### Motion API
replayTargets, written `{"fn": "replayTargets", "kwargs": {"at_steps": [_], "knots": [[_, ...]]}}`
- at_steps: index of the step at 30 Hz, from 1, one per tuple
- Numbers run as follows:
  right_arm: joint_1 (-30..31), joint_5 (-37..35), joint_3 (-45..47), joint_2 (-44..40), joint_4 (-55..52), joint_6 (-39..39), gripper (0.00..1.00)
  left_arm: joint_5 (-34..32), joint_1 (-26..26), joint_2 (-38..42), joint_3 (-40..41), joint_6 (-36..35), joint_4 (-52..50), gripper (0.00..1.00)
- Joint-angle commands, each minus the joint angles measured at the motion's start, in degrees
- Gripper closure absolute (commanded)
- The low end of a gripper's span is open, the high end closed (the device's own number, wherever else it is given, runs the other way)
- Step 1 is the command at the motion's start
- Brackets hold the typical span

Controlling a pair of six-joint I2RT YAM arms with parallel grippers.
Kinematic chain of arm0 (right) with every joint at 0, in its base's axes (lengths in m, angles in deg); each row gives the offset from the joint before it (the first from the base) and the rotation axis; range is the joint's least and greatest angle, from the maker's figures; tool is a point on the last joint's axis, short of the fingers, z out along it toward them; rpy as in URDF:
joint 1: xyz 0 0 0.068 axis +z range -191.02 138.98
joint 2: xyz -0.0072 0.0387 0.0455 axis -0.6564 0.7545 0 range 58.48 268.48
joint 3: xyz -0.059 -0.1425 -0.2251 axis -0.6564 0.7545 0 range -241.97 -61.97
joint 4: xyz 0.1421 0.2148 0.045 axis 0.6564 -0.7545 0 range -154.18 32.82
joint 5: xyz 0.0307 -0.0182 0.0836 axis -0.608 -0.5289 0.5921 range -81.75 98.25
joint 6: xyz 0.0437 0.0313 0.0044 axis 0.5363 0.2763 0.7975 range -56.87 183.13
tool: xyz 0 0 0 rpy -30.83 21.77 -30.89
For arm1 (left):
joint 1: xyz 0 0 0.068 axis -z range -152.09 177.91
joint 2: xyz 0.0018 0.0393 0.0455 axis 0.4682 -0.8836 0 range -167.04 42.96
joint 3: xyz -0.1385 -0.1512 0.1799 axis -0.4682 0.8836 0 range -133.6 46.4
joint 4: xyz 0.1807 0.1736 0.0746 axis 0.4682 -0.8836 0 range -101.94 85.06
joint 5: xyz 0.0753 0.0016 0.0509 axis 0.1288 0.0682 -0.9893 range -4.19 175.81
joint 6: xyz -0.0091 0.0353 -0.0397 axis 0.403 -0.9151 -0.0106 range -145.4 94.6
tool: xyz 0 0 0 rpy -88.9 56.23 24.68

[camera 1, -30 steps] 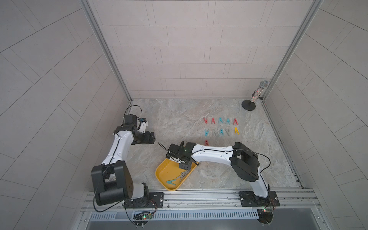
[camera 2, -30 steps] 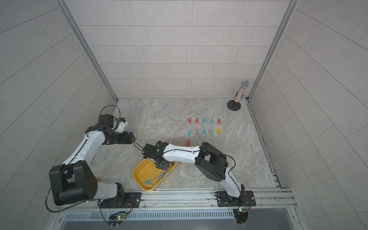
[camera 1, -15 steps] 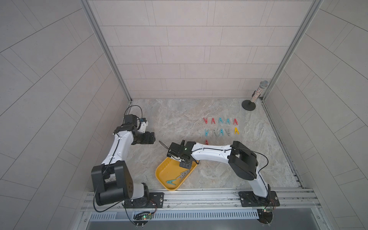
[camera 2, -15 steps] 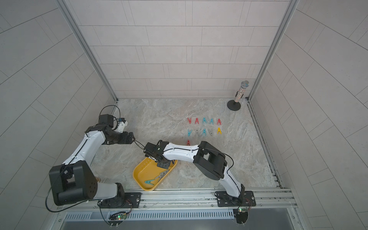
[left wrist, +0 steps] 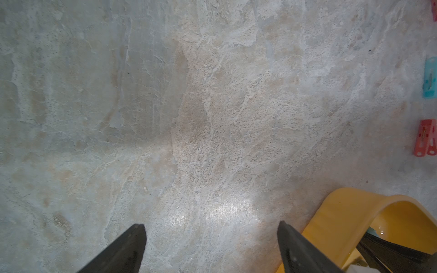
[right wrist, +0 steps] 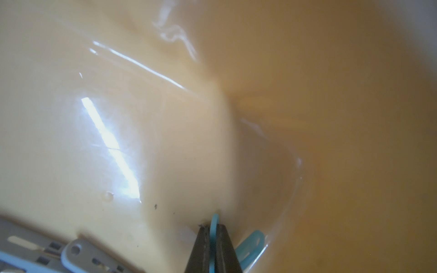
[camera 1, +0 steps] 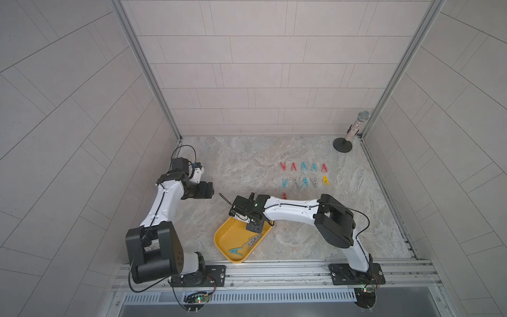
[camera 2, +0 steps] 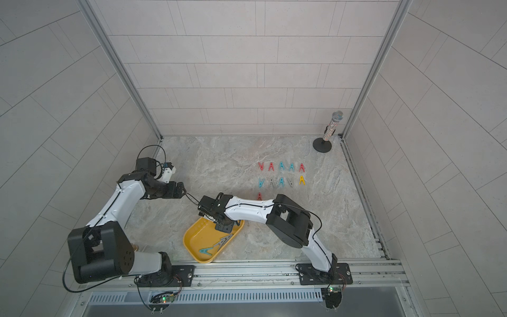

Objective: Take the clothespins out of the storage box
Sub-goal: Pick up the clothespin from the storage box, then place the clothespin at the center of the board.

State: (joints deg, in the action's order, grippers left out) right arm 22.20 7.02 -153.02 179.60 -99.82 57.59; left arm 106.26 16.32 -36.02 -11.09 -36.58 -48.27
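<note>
Pinching a blue clothespin, right claw; top views hide it.

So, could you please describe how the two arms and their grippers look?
The left arm and right arm match: white link shells, black joint housings, black bases on the aluminium rail. A thin black cable runs along each. The left gripper and right gripper are black with dark, tapering jaws. A green light glows by each arm's base.
</note>
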Motion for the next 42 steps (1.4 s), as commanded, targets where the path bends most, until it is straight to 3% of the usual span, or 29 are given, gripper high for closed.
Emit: {"fn": "replayTargets", "kwargs": {"at_steps": [1, 16, 24, 33, 42], "knots": [[0.02, 1.59, 0.25, -3.60, 0.27, 1.16, 0.99, -0.23, 0.08, 1.19, 0.37, -0.05, -0.30, 0.05], [-3.96, 9.51, 4.88, -16.14, 7.91, 10.19, 1.00, -0.24, 0.07, 1.13, 0.37, 0.02, -0.34, 0.05], [-16.03, 9.58, 13.96, -25.65, 12.95, 22.61, 1.00, 0.01, 0.08, 0.86, 0.36, -0.07, -0.44, 0.05], [-31.42, 10.53, 25.00, -29.41, 12.83, 32.63, 1.00, -0.02, 0.08, 0.84, 0.28, -0.06, -0.41, 0.05], [-36.43, 11.85, 27.62, -24.74, 12.00, 34.44, 1.00, 0.10, 0.03, 0.76, 0.17, -0.06, -0.44, 0.05]]}}
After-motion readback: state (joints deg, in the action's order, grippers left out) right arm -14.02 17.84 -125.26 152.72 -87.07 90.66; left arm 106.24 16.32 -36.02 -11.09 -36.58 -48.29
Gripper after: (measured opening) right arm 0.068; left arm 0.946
